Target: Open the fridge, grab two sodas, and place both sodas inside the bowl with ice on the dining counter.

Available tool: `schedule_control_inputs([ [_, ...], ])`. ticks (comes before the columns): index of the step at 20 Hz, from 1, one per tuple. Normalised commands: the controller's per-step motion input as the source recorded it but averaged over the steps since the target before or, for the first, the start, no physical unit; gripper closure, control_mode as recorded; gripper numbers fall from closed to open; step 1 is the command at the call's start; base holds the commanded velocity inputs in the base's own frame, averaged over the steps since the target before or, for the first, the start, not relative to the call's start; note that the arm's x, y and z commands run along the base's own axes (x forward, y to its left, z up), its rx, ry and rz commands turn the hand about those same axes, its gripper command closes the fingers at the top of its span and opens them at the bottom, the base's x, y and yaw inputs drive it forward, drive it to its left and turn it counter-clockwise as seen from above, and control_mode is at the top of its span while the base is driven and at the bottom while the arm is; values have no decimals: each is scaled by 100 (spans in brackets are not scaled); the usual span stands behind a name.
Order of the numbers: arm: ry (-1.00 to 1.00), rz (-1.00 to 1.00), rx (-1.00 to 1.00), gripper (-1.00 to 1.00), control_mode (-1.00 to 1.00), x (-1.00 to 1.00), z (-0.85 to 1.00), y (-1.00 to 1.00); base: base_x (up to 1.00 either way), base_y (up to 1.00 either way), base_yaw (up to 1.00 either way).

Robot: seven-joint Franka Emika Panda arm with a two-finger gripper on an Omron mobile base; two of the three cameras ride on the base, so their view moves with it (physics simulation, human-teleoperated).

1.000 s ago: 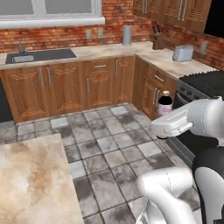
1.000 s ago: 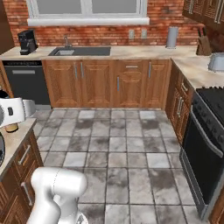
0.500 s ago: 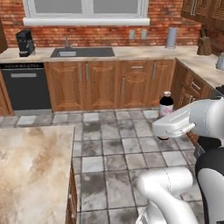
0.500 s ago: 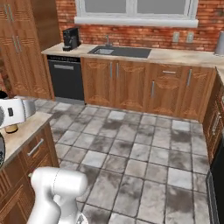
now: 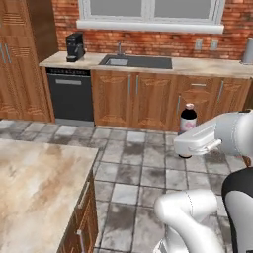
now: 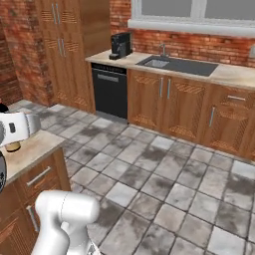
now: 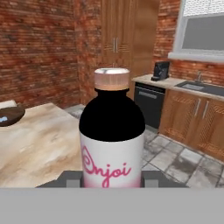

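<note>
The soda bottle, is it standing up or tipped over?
Standing up. The soda bottle sits straight between the fingers, cap on top, label level.

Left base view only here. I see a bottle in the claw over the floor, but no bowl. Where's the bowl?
Observer: Hand view has the bowl at its left edge, sitting on the dining counter.
Operator: Ice in it?
Observer: A pale-blue bit shows inside; it is too small to say more.
Operator: Grip centred?
Observer: Hand view shows the soda upright and centred in the claw, with a finger tip at each side and the pink-lettered label facing the camera.
</note>
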Motion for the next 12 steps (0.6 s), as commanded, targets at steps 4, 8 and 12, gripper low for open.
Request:
schedule_control_inputs([
  [4, 0, 0, 0, 100, 100, 0, 0, 0, 83, -38, 47],
  [8, 0, 0, 0, 100, 100, 0, 0, 0, 86, -36, 47],
  [12, 0, 0, 0, 100, 100, 0, 0, 0, 79, -45, 45],
])
